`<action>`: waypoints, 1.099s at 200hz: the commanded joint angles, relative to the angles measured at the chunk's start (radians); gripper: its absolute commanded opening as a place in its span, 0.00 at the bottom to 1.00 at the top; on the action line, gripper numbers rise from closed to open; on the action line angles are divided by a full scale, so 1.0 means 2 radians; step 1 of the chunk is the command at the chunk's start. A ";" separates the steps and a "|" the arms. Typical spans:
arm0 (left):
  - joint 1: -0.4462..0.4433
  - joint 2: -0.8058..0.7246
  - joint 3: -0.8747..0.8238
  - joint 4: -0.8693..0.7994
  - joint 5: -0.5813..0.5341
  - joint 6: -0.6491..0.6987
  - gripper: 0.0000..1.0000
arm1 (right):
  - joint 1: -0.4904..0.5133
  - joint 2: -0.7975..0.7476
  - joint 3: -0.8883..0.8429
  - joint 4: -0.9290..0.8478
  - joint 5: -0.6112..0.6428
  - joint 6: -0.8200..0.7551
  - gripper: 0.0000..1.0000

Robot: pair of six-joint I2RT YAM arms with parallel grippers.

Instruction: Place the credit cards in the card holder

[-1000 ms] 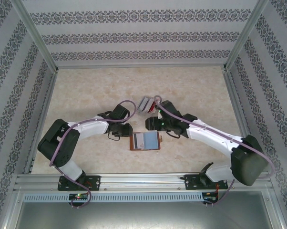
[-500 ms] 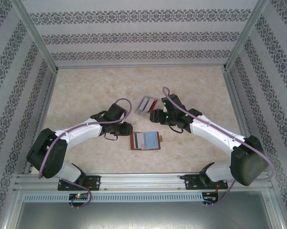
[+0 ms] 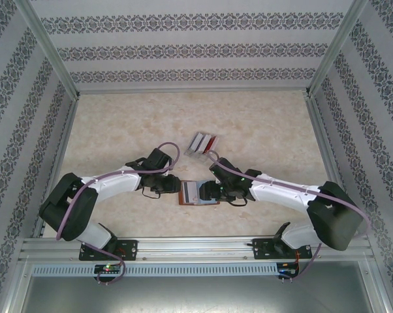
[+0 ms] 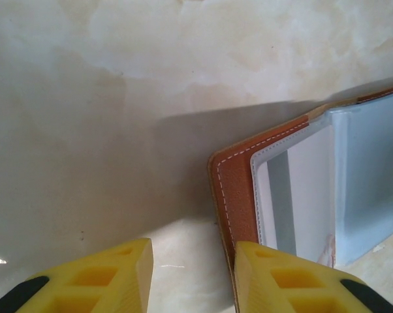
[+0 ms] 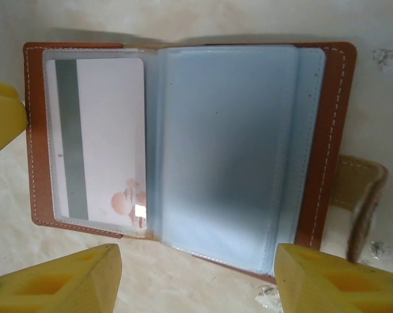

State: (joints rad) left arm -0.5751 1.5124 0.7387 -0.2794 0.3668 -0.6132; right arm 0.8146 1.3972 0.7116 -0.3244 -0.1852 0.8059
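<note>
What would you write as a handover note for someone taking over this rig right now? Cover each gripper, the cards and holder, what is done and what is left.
Left gripper: open, empty, low at the left edge of the card holder.
Right gripper: part open, empty, over the holder.
Card holder: lies open on the table, pockets up.
Done: one white card with a grey stripe sits in the left pocket.
Left: the other cards stand in a clear rack farther out on the table; fetch and pocket each one.
</note>
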 commanded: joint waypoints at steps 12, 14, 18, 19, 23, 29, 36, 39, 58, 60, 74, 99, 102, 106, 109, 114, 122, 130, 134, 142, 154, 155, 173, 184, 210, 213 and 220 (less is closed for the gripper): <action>-0.004 0.010 -0.005 0.023 0.011 -0.013 0.35 | 0.004 0.029 0.003 0.022 0.000 -0.007 0.64; -0.004 0.010 -0.005 0.023 0.011 -0.012 0.35 | 0.004 0.030 0.004 0.023 0.000 -0.007 0.64; -0.004 0.010 -0.005 0.023 0.010 -0.013 0.35 | 0.003 0.032 0.005 0.024 0.000 -0.007 0.63; -0.004 0.010 -0.006 0.023 0.010 -0.013 0.35 | 0.003 0.033 0.005 0.024 -0.001 -0.008 0.63; -0.004 0.008 -0.007 0.024 0.010 -0.014 0.35 | 0.003 0.036 0.006 0.025 -0.003 -0.008 0.63; -0.004 0.007 -0.009 0.028 0.008 -0.015 0.35 | 0.003 0.039 0.008 0.027 -0.006 -0.011 0.63; -0.004 0.007 -0.012 0.030 0.007 -0.016 0.35 | 0.003 0.043 0.011 0.026 -0.008 -0.014 0.62; -0.004 0.007 -0.012 0.031 0.007 -0.016 0.35 | 0.003 0.045 0.012 0.024 -0.007 -0.015 0.62; -0.004 0.010 -0.005 0.020 0.009 -0.011 0.34 | 0.002 0.050 0.012 0.026 -0.009 -0.015 0.60; -0.004 0.009 -0.004 0.019 0.009 -0.010 0.34 | 0.002 0.050 0.012 0.027 -0.010 -0.015 0.60; -0.005 0.007 -0.008 0.025 0.007 -0.013 0.33 | 0.002 0.051 0.013 0.030 -0.017 -0.016 0.58; -0.004 0.014 -0.004 0.022 0.008 -0.010 0.33 | 0.002 0.043 0.016 0.018 -0.009 -0.020 0.54; -0.004 0.015 -0.003 0.020 0.009 -0.009 0.33 | 0.003 0.042 0.016 0.016 -0.007 -0.019 0.53; -0.004 0.015 -0.003 0.019 0.010 -0.010 0.33 | 0.002 0.040 0.017 0.016 -0.006 -0.019 0.53; -0.004 0.014 -0.003 0.020 0.010 -0.011 0.33 | 0.003 0.038 0.017 0.014 -0.004 -0.019 0.52; -0.004 0.014 -0.005 0.022 0.009 -0.012 0.33 | 0.003 0.036 0.018 0.013 -0.003 -0.021 0.51; -0.004 0.012 -0.008 0.027 0.008 -0.013 0.33 | 0.002 0.034 0.021 0.006 0.000 -0.025 0.50; -0.004 0.013 -0.007 0.025 0.006 -0.011 0.33 | 0.002 0.033 0.025 -0.003 0.004 -0.028 0.50; -0.004 0.014 -0.005 0.022 0.007 -0.009 0.32 | 0.002 0.032 0.025 -0.008 0.008 -0.029 0.50; -0.004 0.016 0.000 0.014 0.005 -0.005 0.32 | 0.002 0.032 0.026 -0.013 0.015 -0.031 0.50; -0.004 0.014 0.001 0.007 0.003 -0.003 0.32 | 0.002 0.030 0.023 -0.012 0.018 -0.029 0.50; -0.004 0.014 0.001 0.007 0.003 -0.003 0.32 | 0.002 0.030 0.023 -0.012 0.018 -0.029 0.50; -0.004 0.012 -0.003 0.015 0.002 -0.006 0.32 | 0.003 0.032 0.022 -0.008 0.011 -0.030 0.50; -0.004 0.016 0.001 0.011 0.003 -0.005 0.31 | 0.003 0.031 0.020 -0.006 0.011 -0.028 0.50; -0.004 0.016 -0.002 0.017 0.006 -0.010 0.30 | 0.003 0.039 0.022 0.007 0.001 -0.027 0.46; -0.004 0.017 -0.003 0.019 0.006 -0.010 0.30 | 0.004 0.040 0.023 0.006 0.001 -0.028 0.45; -0.004 0.018 -0.001 0.018 0.006 -0.010 0.29 | 0.005 0.043 0.026 0.005 0.000 -0.030 0.44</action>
State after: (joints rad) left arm -0.5751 1.5337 0.7292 -0.2466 0.3737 -0.6327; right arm 0.8146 1.4773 0.7376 -0.3168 -0.1825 0.7589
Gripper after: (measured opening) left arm 0.300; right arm 0.458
